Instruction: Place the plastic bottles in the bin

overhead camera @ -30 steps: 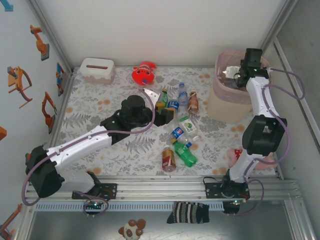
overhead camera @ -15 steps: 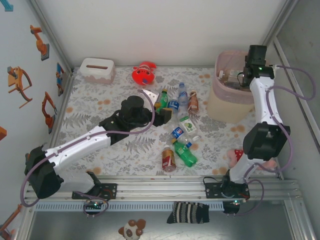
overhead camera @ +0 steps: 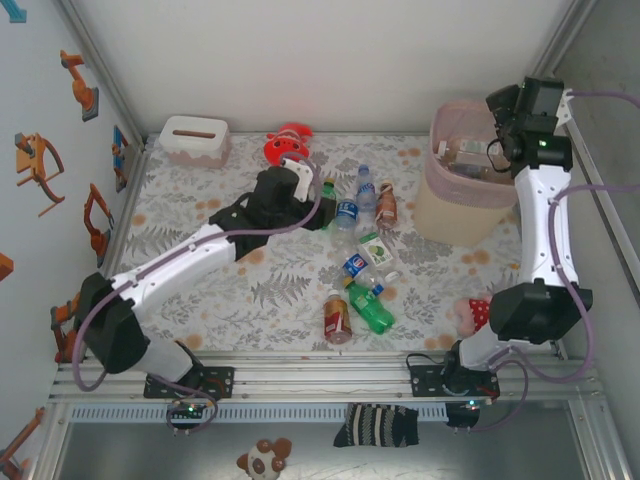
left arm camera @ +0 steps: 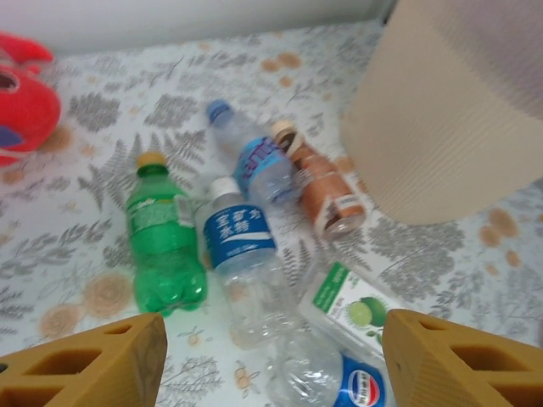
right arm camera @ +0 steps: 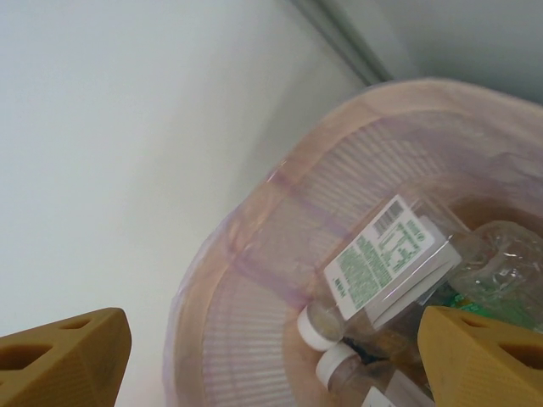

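Several plastic bottles lie in a loose cluster mid-table: a green one (overhead camera: 328, 192) (left arm camera: 161, 246), a clear one with a blue label (overhead camera: 347, 212) (left arm camera: 242, 254), a brown one (overhead camera: 386, 205) (left arm camera: 327, 191) and a square green-label one (overhead camera: 376, 248) (left arm camera: 352, 305). Nearer the front lie a green bottle (overhead camera: 370, 310) and a red-label bottle (overhead camera: 337, 317). My left gripper (overhead camera: 312, 203) (left arm camera: 276, 365) hovers open just left of the cluster with nothing between its fingers. The pale pink bin (overhead camera: 455, 205) (left arm camera: 450, 127) (right arm camera: 280, 280) holds several bottles (right arm camera: 386, 263). My right gripper (overhead camera: 497, 125) (right arm camera: 271, 356) is open above its rim.
A red plush toy (overhead camera: 288, 148) (left arm camera: 21, 97) lies at the back, just behind my left wrist. A white tissue box (overhead camera: 194, 140) stands at the back left. A small red-and-white toy (overhead camera: 470, 312) sits by the right arm's base. Walls close in the table on three sides.
My left arm has swung toward the back, its gripper now by the green bottle. My right gripper has risen and drawn back to the right from over the bin's middle.
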Tool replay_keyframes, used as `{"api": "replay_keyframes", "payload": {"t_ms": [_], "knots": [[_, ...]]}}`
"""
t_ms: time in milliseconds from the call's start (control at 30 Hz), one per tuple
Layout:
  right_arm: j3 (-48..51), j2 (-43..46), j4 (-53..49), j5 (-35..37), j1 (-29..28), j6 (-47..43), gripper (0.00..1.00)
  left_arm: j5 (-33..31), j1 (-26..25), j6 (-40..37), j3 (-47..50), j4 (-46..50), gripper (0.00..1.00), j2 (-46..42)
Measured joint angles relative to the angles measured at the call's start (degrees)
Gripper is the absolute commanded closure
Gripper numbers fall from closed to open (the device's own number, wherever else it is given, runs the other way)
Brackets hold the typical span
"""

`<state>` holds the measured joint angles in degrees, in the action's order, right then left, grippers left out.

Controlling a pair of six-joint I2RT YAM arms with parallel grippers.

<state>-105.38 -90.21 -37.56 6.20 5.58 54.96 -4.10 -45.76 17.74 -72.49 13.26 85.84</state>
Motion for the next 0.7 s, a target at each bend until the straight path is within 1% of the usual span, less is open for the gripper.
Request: {"api": "replay_keyframes", "payload": {"t_ms": [167, 300, 467, 700], "knots": [[1.7, 3.5, -0.2, -4.0, 0.0, -6.5, 0.14, 1.1, 3.4, 0.2, -6.3, 6.4, 0.33, 7.8], [4.5, 7.3, -0.5, -4.8, 0.0, -9.6, 0.13, 4.6, 5.8, 0.1, -12.1, 11.6, 0.32, 14.5], [7.0, 10.2, -0.8, -5.1, 0.0, -11.5, 0.13, 8.5, 8.0, -0.6, -19.2, 16.3, 0.31, 22.3], [7.9, 10.6, -1.3, -5.2, 0.0, -12.2, 0.14, 12.0, 9.9, -2.2, -26.7, 21.3, 0.27, 31.3]]}}
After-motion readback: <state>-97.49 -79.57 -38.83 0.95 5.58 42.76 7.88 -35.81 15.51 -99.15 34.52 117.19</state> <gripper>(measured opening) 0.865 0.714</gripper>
